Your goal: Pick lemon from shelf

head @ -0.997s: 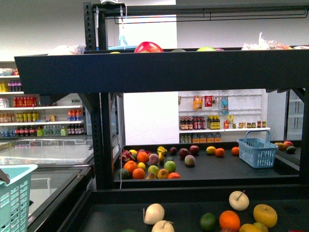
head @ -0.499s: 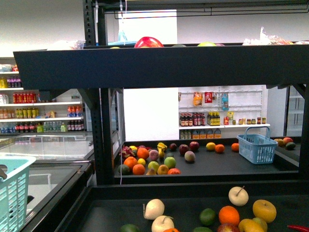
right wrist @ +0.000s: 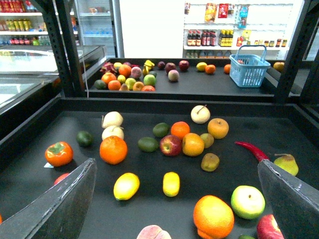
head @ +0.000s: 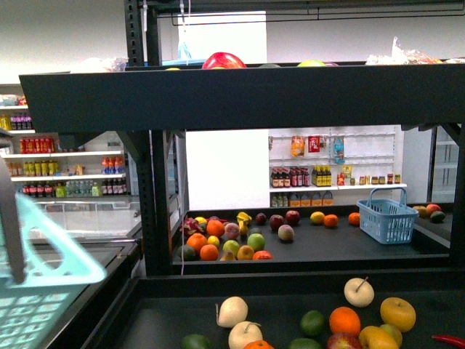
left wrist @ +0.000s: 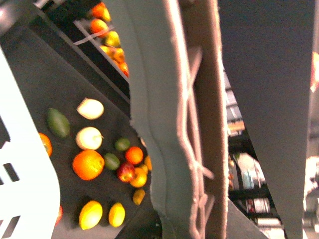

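Teal basket (head: 73, 275) swung up at left | right gripper (right wrist: 175, 163) wide open, empty, lemon (right wrist: 171, 183) not yet reached | left gripper (left wrist: 187, 124): hold unclear

Overhead: the shelf (head: 247, 98) carries its upper tier across the whole width; beneath it a tall open gap leads onto the lower tier.
Left flank: an upright post (head: 154, 203) and a tilted teal basket (head: 54, 265) close that side.
Right gripper (right wrist: 177, 163): jaws spread wide over the lower tier, with fruit between them.
Open patches: one lemon (right wrist: 171, 183) lies apart from everything; a second lemon (right wrist: 126, 185) is near it, with a gap between the two.
Crowded: red apple (right wrist: 170, 145), orange (right wrist: 193, 144) and their neighbours touch, leaving no way through.
Beside one finger (right wrist: 291, 199): green apple (right wrist: 247, 201), large orange (right wrist: 213, 216), red chili (right wrist: 251, 149).
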